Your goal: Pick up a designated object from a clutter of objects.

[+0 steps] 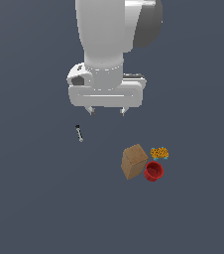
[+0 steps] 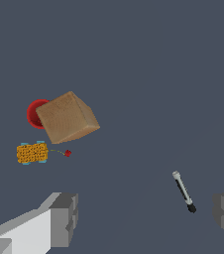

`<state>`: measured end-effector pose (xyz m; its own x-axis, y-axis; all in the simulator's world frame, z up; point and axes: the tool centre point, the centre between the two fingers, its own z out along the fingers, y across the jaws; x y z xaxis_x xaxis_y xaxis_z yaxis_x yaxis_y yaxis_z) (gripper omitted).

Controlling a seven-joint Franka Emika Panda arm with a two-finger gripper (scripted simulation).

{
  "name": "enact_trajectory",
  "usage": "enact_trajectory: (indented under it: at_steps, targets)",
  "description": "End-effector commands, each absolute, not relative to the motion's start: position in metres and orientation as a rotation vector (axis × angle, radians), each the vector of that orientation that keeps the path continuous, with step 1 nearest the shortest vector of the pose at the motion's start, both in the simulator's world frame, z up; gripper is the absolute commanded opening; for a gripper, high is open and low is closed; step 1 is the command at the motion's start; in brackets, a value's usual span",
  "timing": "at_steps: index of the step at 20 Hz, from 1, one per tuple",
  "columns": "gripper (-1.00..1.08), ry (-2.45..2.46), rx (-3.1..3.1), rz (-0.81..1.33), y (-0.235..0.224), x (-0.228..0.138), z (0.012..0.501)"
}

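Note:
The designated object, a plain tan-brown box point(image 1: 134, 160) point(image 2: 67, 117), rests on the dark floor at the exterior view's lower right. A small red bowl point(image 1: 153, 171) point(image 2: 35, 113) touches its side, and an orange-speckled item point(image 1: 159, 153) point(image 2: 32, 153) lies close by. A thin dark-and-grey stick-like tool point(image 1: 79, 132) point(image 2: 184, 191) lies apart, toward the exterior view's left. My gripper point(image 1: 106, 111) point(image 2: 146, 218) hangs well above the floor, open and holding nothing. It is up and to the exterior view's left of the box, not touching anything.
A flat dark grey floor point(image 1: 34, 208) spreads around the objects. The white arm point(image 1: 114, 34) fills the upper middle of the exterior view.

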<state>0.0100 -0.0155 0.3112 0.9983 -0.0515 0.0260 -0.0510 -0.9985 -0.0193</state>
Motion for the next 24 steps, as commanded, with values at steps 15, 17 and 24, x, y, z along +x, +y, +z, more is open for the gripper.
enact_trajectory:
  at_steps: [15,17,24]
  targets:
    - [1.00,-0.021,-3.117,-0.036,-0.001,0.006,0.311]
    - [1.00,-0.010,-3.117,-0.036,-0.001,0.006,0.311]
    - [1.00,0.076,-3.116,-0.033,0.002,0.011,0.306]
